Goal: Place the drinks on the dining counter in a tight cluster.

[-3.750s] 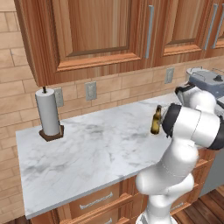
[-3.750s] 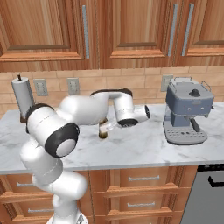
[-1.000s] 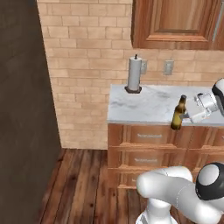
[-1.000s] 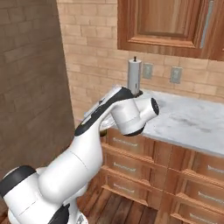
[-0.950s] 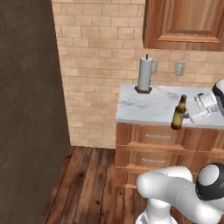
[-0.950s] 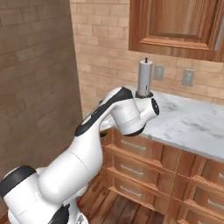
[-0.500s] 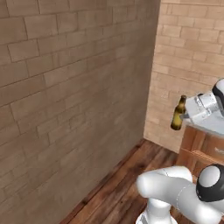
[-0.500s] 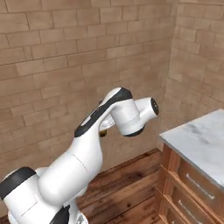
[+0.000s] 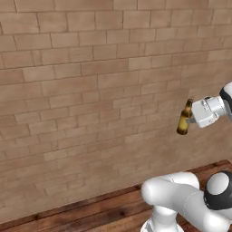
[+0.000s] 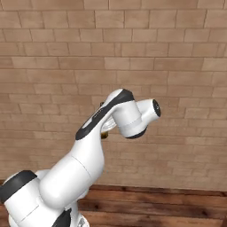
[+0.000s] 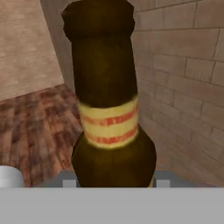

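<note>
The arm [image 10: 88,164] is glossy white, built of thick rounded links with dark grey bands at the joints. One round end cap with a dark rim stands out before the brick wall [image 10: 177,66]. The tool [image 9: 190,120] has a boxy pale-grey housing.

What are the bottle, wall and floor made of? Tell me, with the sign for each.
Bottle: looks like dark brown glass, smooth with a faint sheen, and a yellow neck band with red stripes, probably paper. Wall: matte tan brick, mortar lines showing. Floor: reddish-brown wood planks with visible grain.
</note>
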Motion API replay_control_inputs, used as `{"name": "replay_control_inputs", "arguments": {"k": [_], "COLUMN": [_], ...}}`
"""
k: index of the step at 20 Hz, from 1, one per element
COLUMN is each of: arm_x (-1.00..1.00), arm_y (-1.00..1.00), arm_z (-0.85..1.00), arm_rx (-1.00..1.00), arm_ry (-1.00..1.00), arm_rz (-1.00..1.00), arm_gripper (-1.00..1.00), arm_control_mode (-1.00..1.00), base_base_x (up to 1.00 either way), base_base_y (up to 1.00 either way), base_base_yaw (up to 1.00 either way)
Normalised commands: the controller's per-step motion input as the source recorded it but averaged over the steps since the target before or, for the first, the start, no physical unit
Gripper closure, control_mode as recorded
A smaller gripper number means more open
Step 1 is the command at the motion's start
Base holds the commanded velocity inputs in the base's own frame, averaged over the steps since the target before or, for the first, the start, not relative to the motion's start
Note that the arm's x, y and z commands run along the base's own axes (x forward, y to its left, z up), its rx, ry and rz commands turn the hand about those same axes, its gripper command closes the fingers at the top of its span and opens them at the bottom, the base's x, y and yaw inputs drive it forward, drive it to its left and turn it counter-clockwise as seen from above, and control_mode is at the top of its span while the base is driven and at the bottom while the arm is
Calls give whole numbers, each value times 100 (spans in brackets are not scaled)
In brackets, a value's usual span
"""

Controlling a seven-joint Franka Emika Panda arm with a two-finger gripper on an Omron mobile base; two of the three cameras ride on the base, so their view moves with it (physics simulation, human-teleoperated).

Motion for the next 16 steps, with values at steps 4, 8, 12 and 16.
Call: {"name": "replay_control_inputs", "arguments": {"k": [4,8,12,16], "arm_x": [0,0,0,0], "arm_y": [0,0,0,0], "arm_z": [0,0,0,0], "arm_rx": [0,0,0,0], "arm_ry": [0,0,0,0], "arm_rz": [0,0,0,0], "arm_gripper": [100,100,100,100], "arm_control_mode": [100,100,100,100], "base_base_x": [-44,-45,-38,-36], "base_base_y": [0,0,0,0], "base_base_yaw": [91,91,90,88]}}
